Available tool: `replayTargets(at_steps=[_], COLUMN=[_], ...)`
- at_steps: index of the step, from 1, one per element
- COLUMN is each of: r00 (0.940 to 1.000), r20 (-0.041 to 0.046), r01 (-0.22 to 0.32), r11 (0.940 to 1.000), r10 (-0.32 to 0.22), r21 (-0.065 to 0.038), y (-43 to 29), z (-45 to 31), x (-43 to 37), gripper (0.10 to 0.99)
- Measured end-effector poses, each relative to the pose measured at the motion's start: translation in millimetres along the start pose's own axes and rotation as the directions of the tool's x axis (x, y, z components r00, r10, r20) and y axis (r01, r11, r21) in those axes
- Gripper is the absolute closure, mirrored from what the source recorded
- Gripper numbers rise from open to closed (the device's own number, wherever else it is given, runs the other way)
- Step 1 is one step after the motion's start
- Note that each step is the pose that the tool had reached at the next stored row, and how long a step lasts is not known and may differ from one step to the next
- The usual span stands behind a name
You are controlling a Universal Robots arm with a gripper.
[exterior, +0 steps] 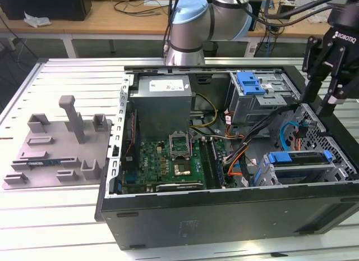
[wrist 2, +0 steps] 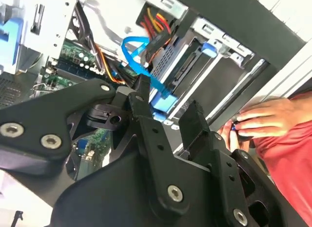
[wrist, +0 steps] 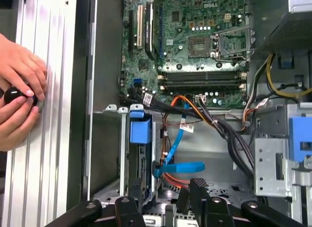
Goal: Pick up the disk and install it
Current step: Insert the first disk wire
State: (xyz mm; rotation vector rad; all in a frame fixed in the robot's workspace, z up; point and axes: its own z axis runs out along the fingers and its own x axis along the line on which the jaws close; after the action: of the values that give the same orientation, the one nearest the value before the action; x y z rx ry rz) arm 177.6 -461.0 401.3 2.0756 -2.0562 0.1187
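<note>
Your desk [exterior: 50,216] is a slatted aluminium top. Behind it, a wooden surface [exterior: 112,17] carries loose cables. An open computer case [exterior: 224,216] lies on its side across the desk's middle and out toward the exterior view's right edge. A grey fixture plate [exterior: 56,143] lies just beside it, toward the exterior view's left edge.

The exterior view gives you the arm [exterior: 190,25] rising behind the case's far wall. It also shows the black tool [exterior: 317,104] hanging over the case's end at the exterior view's right, near a blue cable [exterior: 289,129]. In both wrist views the tool's fingers [wrist: 195,193] stand apart with nothing between them.

The disk [exterior: 297,158] stands on edge in a grey perforated bay [exterior: 314,177] at the case's near corner on the exterior view's right. You see its blue bracket and a narrow dark edge. In the first wrist view that bracket lies between the tool and the motherboard [wrist: 204,41].

The wrist views add a person's hands [wrist: 19,90] on the slats beside the case, closed round a small black object [wrist: 12,95]. The second wrist view shows a red sleeve [wrist 2: 287,163].
</note>
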Motion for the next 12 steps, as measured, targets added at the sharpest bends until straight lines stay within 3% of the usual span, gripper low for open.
replayTargets(at_steps=[4,6,9,12], r00=[0.9999,0.9995,0.9989,0.9986], r20=[-0.0171,-0.0324,-0.047,-0.0476], r01=[-0.002,-0.003,-0.005,-0.024], r11=[1.0,1.0,1.0,0.9997], r10=[0.001,0.003,0.005,0.023], r21=[-0.003,-0.005,-0.007,-0.011], y=[-5.9,-10.5,-16.1,-20.1], z=[-0.5,-0.6,1.1,4.9], x=[-7.5,-14.1,-20.0,-21.9], gripper=[0.573,0.573,0.573,0.573])
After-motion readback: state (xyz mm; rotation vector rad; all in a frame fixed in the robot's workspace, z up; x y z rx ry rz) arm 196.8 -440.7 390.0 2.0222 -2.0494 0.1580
